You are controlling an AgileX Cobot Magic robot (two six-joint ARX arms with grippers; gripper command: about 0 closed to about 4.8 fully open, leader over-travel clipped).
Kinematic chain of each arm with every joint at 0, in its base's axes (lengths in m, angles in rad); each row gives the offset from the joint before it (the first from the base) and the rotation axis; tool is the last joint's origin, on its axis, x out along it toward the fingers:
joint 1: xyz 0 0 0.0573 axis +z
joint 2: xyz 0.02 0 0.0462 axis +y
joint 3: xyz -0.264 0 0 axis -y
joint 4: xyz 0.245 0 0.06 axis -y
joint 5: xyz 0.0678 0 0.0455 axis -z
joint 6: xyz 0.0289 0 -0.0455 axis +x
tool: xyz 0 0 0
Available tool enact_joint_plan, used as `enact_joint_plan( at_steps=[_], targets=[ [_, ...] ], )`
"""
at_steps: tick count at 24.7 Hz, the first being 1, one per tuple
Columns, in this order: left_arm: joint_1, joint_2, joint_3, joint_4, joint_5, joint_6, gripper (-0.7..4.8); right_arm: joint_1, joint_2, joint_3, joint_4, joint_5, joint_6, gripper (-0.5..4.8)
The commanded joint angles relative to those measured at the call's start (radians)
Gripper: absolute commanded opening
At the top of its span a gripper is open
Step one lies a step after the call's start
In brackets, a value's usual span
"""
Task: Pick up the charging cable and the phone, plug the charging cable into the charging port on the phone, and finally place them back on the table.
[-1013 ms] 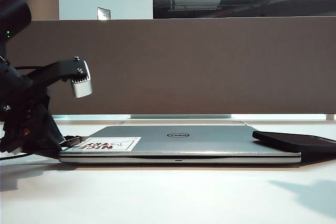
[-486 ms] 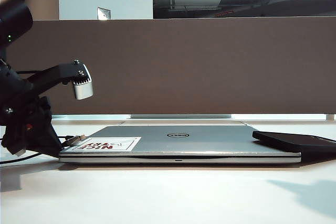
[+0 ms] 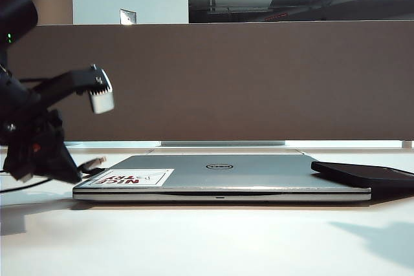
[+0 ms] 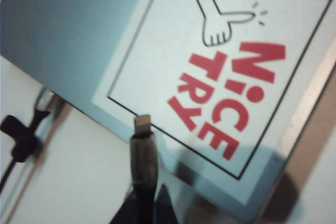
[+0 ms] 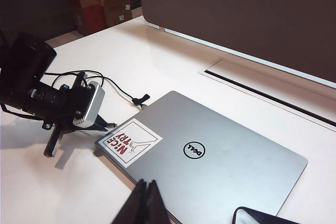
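Observation:
My left gripper (image 4: pixel 147 191) is shut on the charging cable (image 4: pixel 143 150), just behind its silvery-white connector tip (image 4: pixel 142 123). The tip hangs over the corner of the laptop's sticker. In the exterior view the left gripper (image 3: pixel 76 171) is at the far left, with the cable's tip (image 3: pixel 97 159) sticking out just above the table (image 3: pixel 207 237). The phone (image 3: pixel 365 174) lies flat on the right, partly over the laptop; its corner (image 5: pixel 262 216) shows in the right wrist view. My right gripper (image 5: pixel 146 183) is shut and empty, high over the laptop's near edge.
A closed silver laptop (image 3: pixel 220 176) with a "Nice Try" sticker (image 5: pixel 128 142) fills the middle. A second thin black cord (image 5: pixel 139 99) trails behind it. A grey-brown divider panel (image 3: pixel 246 82) closes the back. A cable slot (image 5: pixel 262 85) runs along the table's far side.
The left gripper's jaws have shut on the charging cable, and the connector tip has lifted a little off the table. The right gripper has not moved.

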Motion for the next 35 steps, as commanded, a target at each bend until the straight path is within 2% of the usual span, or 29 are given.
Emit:
enact_joint_plan(
  at_steps=[1, 6, 10, 12, 18, 24, 28, 34, 35],
  targets=[
    [-0.001, -0.05, 0.006, -0.014, 0.005, -0.047, -0.06, 0.0, -0.001, 0.006, 0.022, -0.001, -0.003, -0.08],
    [-0.01, -0.135, 0.006, -0.066, 0.005, -0.193, -0.06, 0.0, 0.002, 0.006, 0.021, 0.004, -0.002, -0.09],
    [-0.108, -0.238, 0.006, -0.096, 0.005, -0.41, -0.06, -0.001, 0.004, 0.006, 0.02, 0.042, 0.05, -0.09],
    [-0.147, -0.257, 0.006, -0.096, 0.005, -0.487, -0.06, -0.001, 0.007, 0.006, 0.02, 0.064, 0.082, -0.09],
    [-0.268, -0.304, 0.006, -0.095, 0.005, -0.801, -0.06, -0.001, 0.008, 0.007, 0.001, 0.108, 0.088, -0.08],
    [-0.351, -0.358, 0.006, -0.061, 0.005, -1.079, -0.06, -0.002, 0.013, 0.007, -0.015, 0.147, 0.159, -0.08],
    [-0.373, -0.391, 0.006, -0.008, 0.005, -1.141, -0.06, -0.015, 0.021, 0.007, -0.04, 0.161, 0.206, -0.08],
    [-0.375, -0.407, 0.007, 0.009, 0.005, -1.144, -0.06, -0.114, 0.032, 0.005, -0.071, 0.151, 0.281, -0.06],
    [-0.374, -0.407, 0.007, 0.009, 0.005, -1.14, -0.06, -0.141, 0.032, 0.003, -0.072, 0.124, 0.292, -0.06]
  ],
)
